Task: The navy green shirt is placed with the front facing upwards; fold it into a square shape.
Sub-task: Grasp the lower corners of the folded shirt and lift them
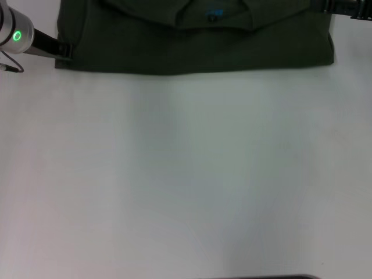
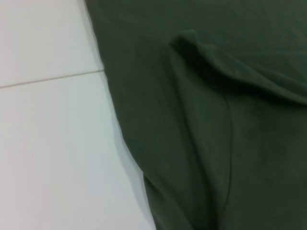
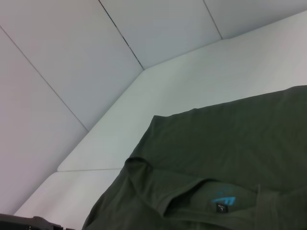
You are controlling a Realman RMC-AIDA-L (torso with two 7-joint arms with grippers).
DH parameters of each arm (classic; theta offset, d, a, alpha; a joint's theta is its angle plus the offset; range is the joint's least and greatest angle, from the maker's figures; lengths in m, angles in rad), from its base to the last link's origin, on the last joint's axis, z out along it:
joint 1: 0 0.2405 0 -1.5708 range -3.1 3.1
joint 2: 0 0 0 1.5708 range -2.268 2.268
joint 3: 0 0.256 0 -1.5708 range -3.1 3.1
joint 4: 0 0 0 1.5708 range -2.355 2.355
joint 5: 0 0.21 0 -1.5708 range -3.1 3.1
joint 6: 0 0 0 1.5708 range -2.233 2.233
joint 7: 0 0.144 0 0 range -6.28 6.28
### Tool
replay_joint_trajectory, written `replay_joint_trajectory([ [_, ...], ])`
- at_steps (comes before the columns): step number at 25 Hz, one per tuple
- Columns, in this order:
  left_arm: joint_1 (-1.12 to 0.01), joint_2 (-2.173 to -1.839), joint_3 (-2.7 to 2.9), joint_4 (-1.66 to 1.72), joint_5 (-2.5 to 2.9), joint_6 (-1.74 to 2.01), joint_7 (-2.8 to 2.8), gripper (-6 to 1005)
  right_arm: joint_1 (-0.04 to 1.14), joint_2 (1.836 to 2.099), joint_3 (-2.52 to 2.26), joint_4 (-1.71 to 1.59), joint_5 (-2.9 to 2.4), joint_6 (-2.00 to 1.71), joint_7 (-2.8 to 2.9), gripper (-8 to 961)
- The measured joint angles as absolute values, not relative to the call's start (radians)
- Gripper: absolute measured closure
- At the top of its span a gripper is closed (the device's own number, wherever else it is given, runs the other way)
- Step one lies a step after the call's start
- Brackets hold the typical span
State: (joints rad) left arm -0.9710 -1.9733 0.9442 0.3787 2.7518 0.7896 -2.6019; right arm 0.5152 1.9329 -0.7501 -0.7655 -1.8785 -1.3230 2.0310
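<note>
One shirt [image 1: 192, 43] lies folded on the table [image 1: 186, 174]. Two grippers flank it: the left gripper [image 1: 63, 51] touches its left edge, the right gripper [image 1: 340, 7] hovers above its far right corner. Whether either is spread or pinching cannot be told.

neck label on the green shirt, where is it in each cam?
Head view: the small black and blue neck label sits at the top centre, inside the collar of the dark olive-green cotton shirt.
Left wrist view: not in it, only shirt fabric.
Right wrist view: bottom edge, right of centre.
Shared landmark: the collar opening.
</note>
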Motion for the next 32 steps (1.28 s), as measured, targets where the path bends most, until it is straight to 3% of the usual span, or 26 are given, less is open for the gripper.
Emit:
replay_joint_trajectory([
  [4,-0.973,-1.974,0.943,0.388,2.752,0.808,-2.595,943,0.515,1.932,-0.75,-0.765,-1.878,-1.32,2.032,260],
  [9,-0.96,-1.977,0.942,0.451,2.752,0.872,-2.592,949,0.511,1.92,-0.737,-0.77,-1.93,-1.297,2.107,262],
  [18,-0.949,-1.983,0.944,0.494,2.752,0.9,-2.585,950,0.562,1.872,-0.675,-0.767,-2.336,-1.288,2.469,265],
  [21,-0.958,-1.987,0.949,0.495,2.752,0.901,-2.578,950,0.604,1.873,-0.676,-0.764,-2.416,-1.302,2.534,266],
  [28,-0.969,-1.998,0.969,0.497,2.752,0.898,-2.565,950,0.689,1.909,-0.682,-0.714,-2.5,-1.181,2.599,268],
  [32,-0.972,-1.998,0.97,0.498,2.752,0.901,-2.56,949,0.705,1.917,-0.684,-0.714,-2.499,-1.141,2.606,269],
])
